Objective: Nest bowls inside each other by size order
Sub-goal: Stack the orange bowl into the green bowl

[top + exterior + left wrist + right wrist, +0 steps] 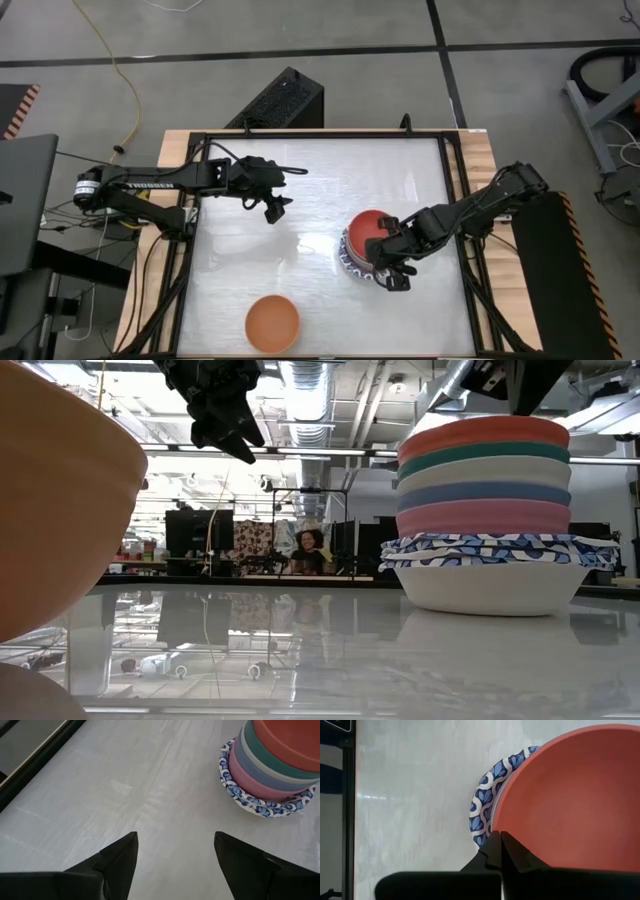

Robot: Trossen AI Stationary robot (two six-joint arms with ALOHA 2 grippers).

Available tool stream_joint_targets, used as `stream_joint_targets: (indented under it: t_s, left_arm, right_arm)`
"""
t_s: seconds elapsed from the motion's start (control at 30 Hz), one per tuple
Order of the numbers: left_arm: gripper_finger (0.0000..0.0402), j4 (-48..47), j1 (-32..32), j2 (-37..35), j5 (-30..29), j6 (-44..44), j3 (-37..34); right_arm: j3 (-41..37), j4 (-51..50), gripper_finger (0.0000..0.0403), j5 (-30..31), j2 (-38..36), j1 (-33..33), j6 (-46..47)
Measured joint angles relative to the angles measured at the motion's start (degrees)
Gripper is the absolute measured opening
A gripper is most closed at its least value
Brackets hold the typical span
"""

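The nesting is nearly finished: a stack of bowls (365, 245) stands on the counter (300, 240), with the blue-and-white patterned shallow bowls (497, 552) at the bottom and, rising from them, the pink bowl (484, 517), the blue bowl (484, 493), the cream bowl (484, 473), the teal bowl (484, 453) and the red bowl (570, 800) on top. The right gripper (392, 268) hangs over the stack's rim on the side facing the counter's front edge, its fingers pressed together with nothing pinched between them, the tips just above the red bowl's rim (whether they touch it cannot be told). Only the orange bowl (272, 323) is outside the stack, sitting well apart from it, near the counter's front edge. The left gripper (272, 205) hovers above bare counter on the far side of the stack from the right arm, jaws spread wide and empty. As I judge it, the step in hand is the last one: the orange bowl needs to be fetched, and the left gripper, already spread, seems better placed. The move calls for lowering onto that bowl's rim, pinching it, carrying it over the stack and setting it squarely into the red bowl, with the right gripper cleared away first.
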Motion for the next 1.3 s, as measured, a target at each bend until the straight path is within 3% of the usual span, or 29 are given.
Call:
stream_joint_targets:
  t_s: [1.3]
  left_arm:
    - [0.0251, 0.0, 0.0, 0.0, 0.0, -0.6, 0.0]
  right_arm:
    - [-0.6, 5.5, 0.0008, 0.4, 0.0, -0.4, -2.9]
